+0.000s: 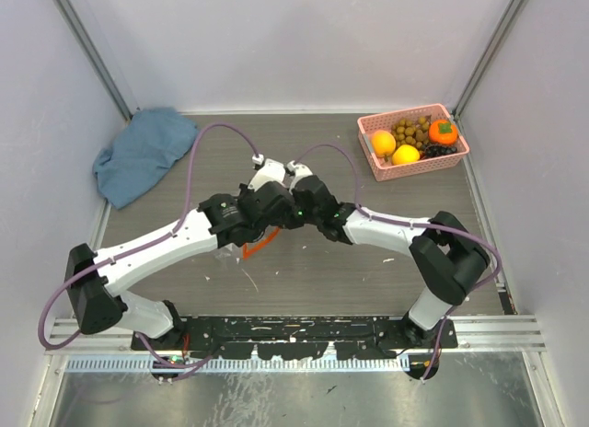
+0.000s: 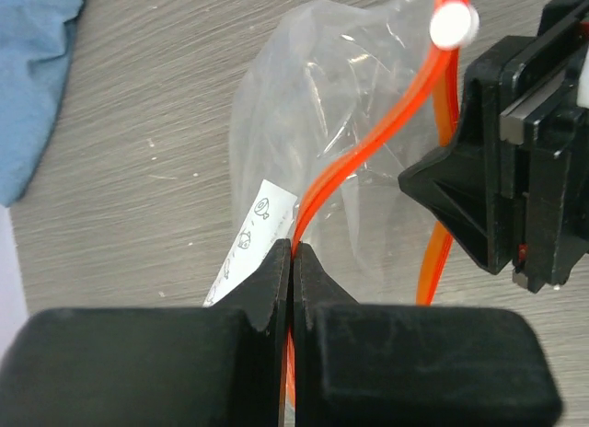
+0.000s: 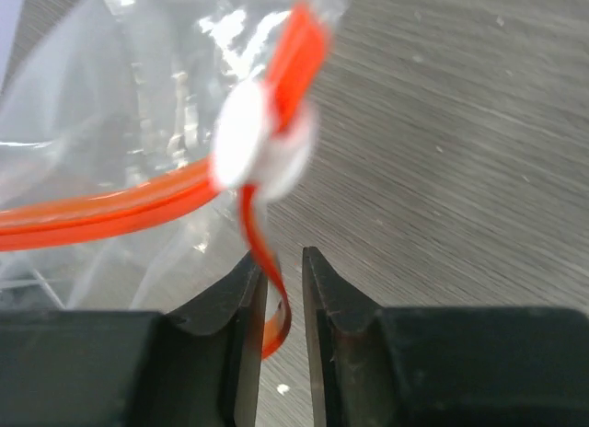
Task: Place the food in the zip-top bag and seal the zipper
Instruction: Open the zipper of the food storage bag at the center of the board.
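Left arm [image 1: 152, 248] and right arm [image 1: 386, 226] are bent inward mid-table. The zipper [image 2: 368, 146] is clenched by the left gripper [image 2: 293, 252]; the right gripper [image 3: 283, 257] is parted (zipper tail loose between). Basket [image 1: 402, 115] and cloth [image 1: 143, 155] are seen well apart.

Food [image 1: 411, 138] sat in the basket [image 1: 402, 114] at the counter's [image 1: 322, 271] far right corner; cloth [image 1: 143, 154] lay at the far left, well apart. Zip-top bag [image 2: 304, 96] was mid-counter beneath both arms. Left gripper [image 2: 293, 252] clamped the zipper [image 2: 368, 146]; right gripper [image 3: 283, 280] was just beside it, the zipper's loose end between its parted jaws.
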You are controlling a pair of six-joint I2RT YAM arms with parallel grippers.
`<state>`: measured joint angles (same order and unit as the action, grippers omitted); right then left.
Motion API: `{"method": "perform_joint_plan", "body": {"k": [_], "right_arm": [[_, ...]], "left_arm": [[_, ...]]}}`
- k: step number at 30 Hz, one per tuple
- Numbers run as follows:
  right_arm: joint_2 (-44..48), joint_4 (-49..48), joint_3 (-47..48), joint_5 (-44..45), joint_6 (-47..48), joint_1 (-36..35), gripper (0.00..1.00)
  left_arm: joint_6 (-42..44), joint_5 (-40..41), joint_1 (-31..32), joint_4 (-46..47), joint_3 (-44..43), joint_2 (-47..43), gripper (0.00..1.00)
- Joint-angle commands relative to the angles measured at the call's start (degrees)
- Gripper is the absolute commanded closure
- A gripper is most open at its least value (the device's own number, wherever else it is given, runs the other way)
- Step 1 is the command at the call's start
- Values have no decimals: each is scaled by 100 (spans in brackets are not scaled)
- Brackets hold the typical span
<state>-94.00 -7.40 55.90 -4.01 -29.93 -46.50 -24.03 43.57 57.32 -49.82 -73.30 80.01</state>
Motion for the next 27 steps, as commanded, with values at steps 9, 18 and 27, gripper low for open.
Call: {"method": "perform_joint_plan", "body": {"k": [9,18,27], "right_arm": [[869,-2063,-1104,-944,-1454,396,37],[570,-2920,-1347,-950,-2170,376,24],[-164,-3044,-1103,-886,-2188,273,25]], "left_arm": [[-230,-597,18,1070,16,70,100],[-389,-820,17,1347,130,19,100],[-464,-1030,23,1572,207,-61,100]]}}
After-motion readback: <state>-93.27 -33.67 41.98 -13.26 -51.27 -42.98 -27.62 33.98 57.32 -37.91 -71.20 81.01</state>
